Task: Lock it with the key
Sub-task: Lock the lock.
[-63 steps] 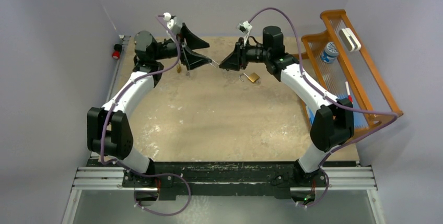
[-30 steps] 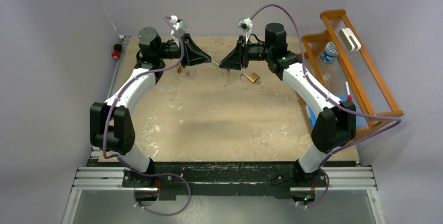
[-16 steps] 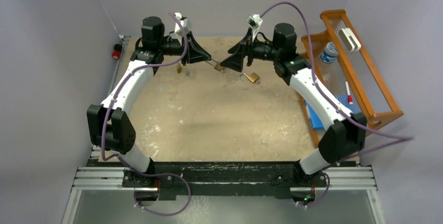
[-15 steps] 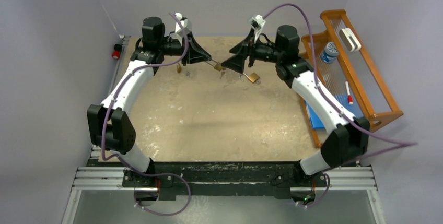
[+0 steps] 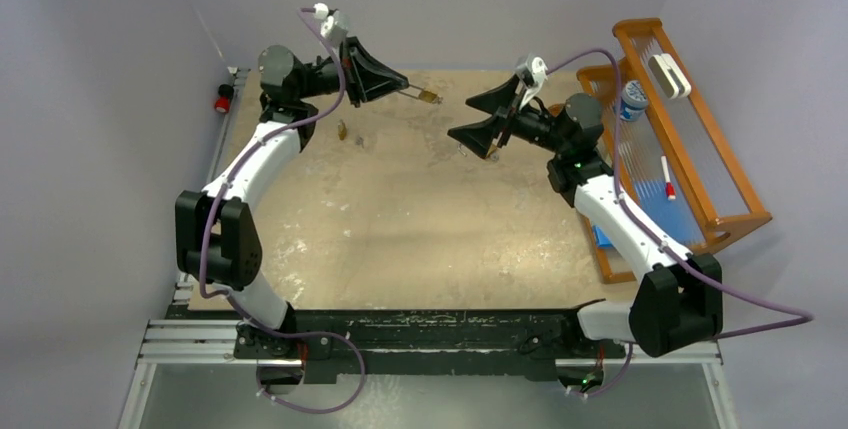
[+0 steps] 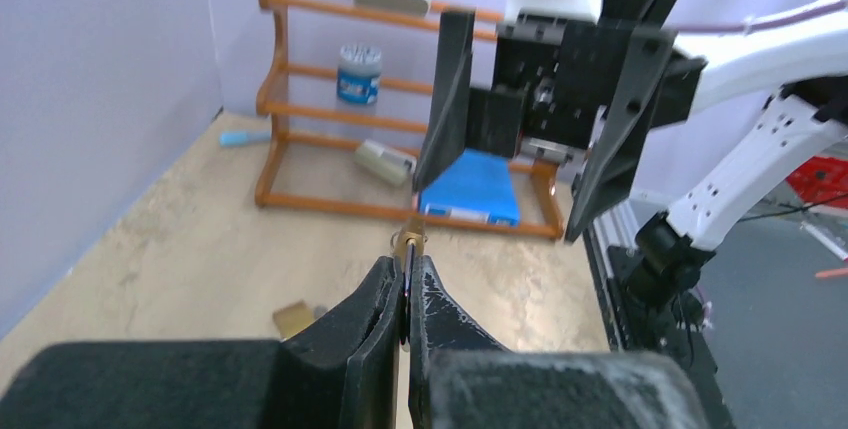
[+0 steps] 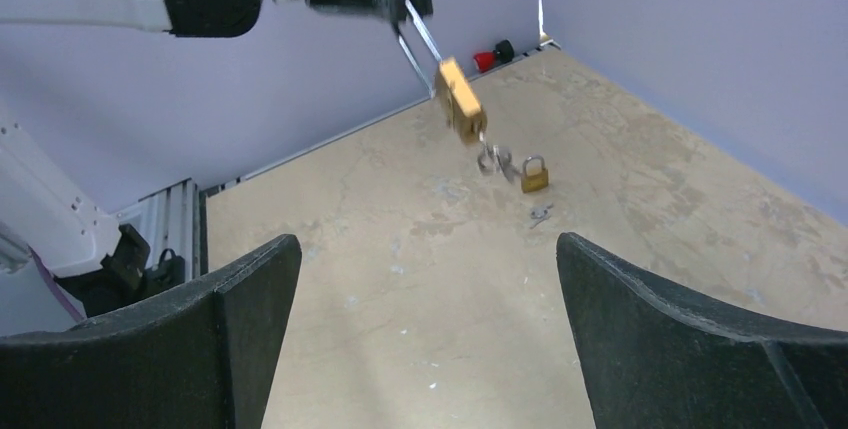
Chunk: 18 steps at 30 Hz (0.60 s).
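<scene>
The left arm's (image 5: 250, 164) jaws are clamping shut on the shackle (image 7: 415, 44) of a brass padlock (image 7: 460, 99), holding it aloft above the desk (image 5: 400, 239) with its keys (image 7: 490, 159) dangling below, while the right arm's (image 5: 620, 219) jaws are gaping empty nearby, suggesting a key is sitting inserted but locking unconfirmed.

The worktop (image 5: 420, 239) lies bare through its middle and near half, a wide lane between both arms. At the far side a brass padlock (image 5: 430, 97) hangs from the left end effector (image 5: 404, 86), facing the right end effector (image 5: 460, 119) across clear air. A small padlock (image 5: 342, 131) lies below, and a wooden rack (image 5: 735, 189) walls the right edge.
</scene>
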Each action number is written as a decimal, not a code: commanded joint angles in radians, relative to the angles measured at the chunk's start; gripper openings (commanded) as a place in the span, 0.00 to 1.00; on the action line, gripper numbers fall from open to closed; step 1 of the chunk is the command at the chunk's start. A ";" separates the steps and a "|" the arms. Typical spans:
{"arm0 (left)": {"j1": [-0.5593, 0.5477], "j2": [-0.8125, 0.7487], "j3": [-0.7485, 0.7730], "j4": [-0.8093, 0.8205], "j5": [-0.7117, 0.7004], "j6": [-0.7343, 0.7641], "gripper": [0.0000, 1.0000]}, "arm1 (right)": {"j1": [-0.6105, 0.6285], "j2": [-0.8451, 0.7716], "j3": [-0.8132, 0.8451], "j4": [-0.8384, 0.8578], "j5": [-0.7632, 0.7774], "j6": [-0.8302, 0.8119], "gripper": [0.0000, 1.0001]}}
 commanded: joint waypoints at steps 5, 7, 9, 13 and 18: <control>0.001 0.057 0.044 0.635 -0.057 -0.512 0.00 | -0.002 -0.034 -0.077 0.363 -0.054 0.026 0.99; 0.001 0.054 0.049 0.634 -0.064 -0.516 0.00 | -0.001 -0.008 -0.056 0.358 -0.083 0.025 0.99; 0.001 0.041 0.041 0.623 -0.071 -0.506 0.00 | -0.002 0.018 -0.048 0.386 -0.093 0.025 0.99; 0.001 0.010 0.030 0.550 -0.089 -0.432 0.00 | -0.002 0.071 -0.060 0.546 -0.101 0.064 0.98; 0.001 -0.021 0.030 0.477 -0.089 -0.359 0.00 | -0.001 0.147 -0.080 0.870 -0.035 0.150 0.95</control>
